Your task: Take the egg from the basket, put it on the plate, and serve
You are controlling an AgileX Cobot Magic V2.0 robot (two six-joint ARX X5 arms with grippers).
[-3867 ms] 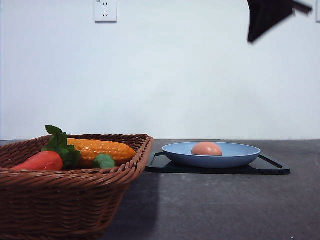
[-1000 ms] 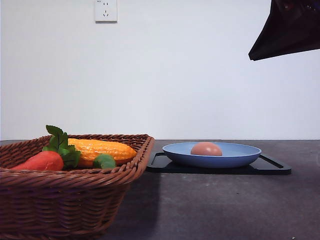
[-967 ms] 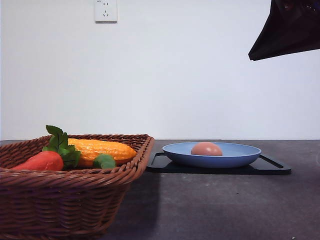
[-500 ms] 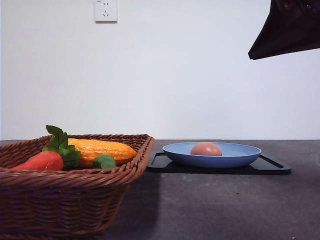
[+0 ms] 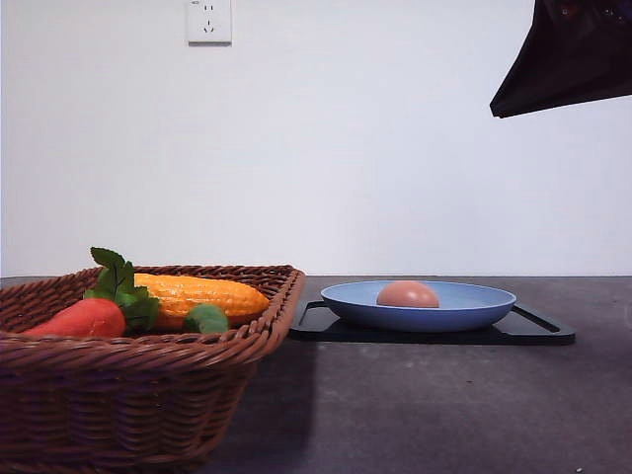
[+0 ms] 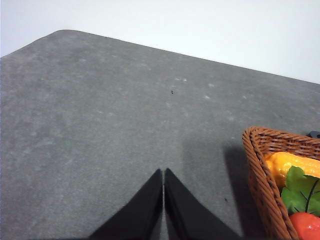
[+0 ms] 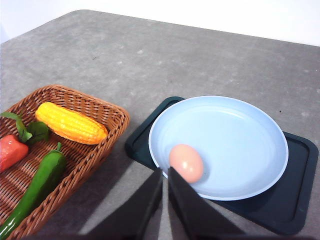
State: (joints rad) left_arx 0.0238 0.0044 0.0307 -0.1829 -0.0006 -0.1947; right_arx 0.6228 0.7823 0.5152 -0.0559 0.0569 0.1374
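Grey desk [image 7: 210, 55] beneath a white wall: the egg [image 7: 186, 162] rests in the blue plate [image 7: 260, 150] on the black tray [image 7: 300, 200], just ahead of the right gripper [image 7: 165, 172], jaws together; the left gripper [image 6: 163, 172], likewise closed, hovers left of the basket [image 6: 260, 175]

Egg [image 7: 186, 162]: pinkish-brown, smooth, lying on its side inside the plate [image 7: 240, 145], near the rim on the basket side; plate: shallow, round, blue, upright, resting on a black tray; basket [image 7: 107, 112]: brown wicker, braided rim, just beside the tray, apart from it.
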